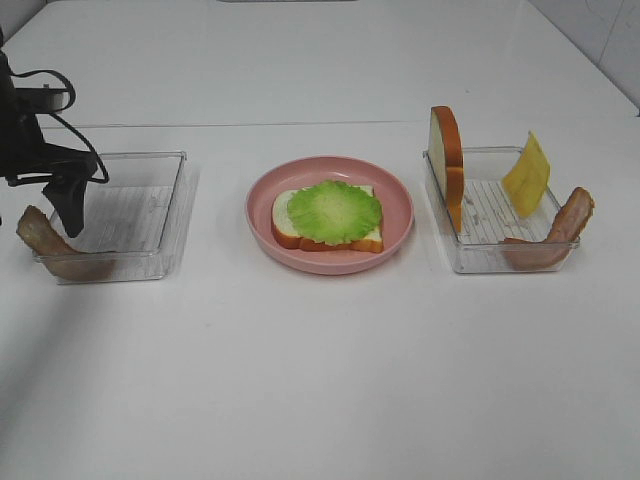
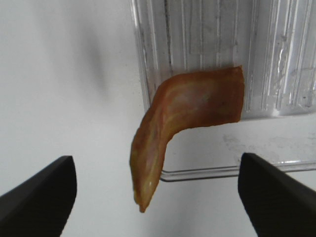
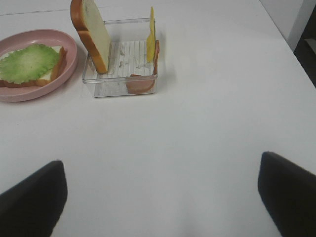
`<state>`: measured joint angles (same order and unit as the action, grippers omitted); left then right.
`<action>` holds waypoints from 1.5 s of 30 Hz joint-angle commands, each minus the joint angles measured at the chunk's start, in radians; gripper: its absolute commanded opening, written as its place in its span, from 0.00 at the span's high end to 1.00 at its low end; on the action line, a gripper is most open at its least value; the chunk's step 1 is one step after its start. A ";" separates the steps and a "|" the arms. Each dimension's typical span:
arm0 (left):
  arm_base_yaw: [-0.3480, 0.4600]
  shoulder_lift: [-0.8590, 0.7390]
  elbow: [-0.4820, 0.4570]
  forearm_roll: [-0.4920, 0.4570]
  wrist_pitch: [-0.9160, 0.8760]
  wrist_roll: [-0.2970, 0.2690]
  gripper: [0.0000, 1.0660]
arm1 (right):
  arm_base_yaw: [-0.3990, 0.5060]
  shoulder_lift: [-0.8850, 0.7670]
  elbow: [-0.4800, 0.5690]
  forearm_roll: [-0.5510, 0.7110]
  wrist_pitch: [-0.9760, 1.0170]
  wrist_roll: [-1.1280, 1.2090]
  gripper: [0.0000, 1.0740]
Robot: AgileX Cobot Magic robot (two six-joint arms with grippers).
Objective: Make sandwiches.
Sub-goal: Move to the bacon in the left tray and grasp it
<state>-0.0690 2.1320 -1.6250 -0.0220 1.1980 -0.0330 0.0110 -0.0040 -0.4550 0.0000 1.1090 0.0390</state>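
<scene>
Over bacon, left claw wide, empty

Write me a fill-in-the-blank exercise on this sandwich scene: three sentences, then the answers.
1. On the pink plate, the lettuce leaf lies on a slice of ____.
2. The right tray holds an upright bread slice, a bacon strip and a yellow slice of ____.
3. The left hand, jaws open, hangs above a strip of ____ draped over the rim of the left tray.
Missing words: bread; cheese; bacon.
</scene>
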 commanded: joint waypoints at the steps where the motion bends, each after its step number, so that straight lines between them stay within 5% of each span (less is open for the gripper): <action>1: 0.001 0.004 0.007 -0.006 -0.010 0.004 0.31 | -0.005 -0.031 0.003 -0.008 -0.010 -0.004 0.08; 5: 0.001 0.004 0.007 -0.006 -0.021 0.005 0.37 | -0.005 -0.031 0.003 -0.008 -0.010 -0.004 0.08; 30: 0.001 0.000 0.007 -0.006 -0.034 -0.025 0.38 | -0.005 -0.031 0.003 -0.008 -0.010 -0.004 0.08; 45: 0.001 0.000 0.007 -0.007 -0.033 -0.024 0.83 | -0.005 -0.031 0.003 -0.008 -0.010 -0.004 0.08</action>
<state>-0.0690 2.1340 -1.6250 -0.0220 1.1700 -0.0500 0.0110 -0.0040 -0.4550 0.0000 1.1090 0.0390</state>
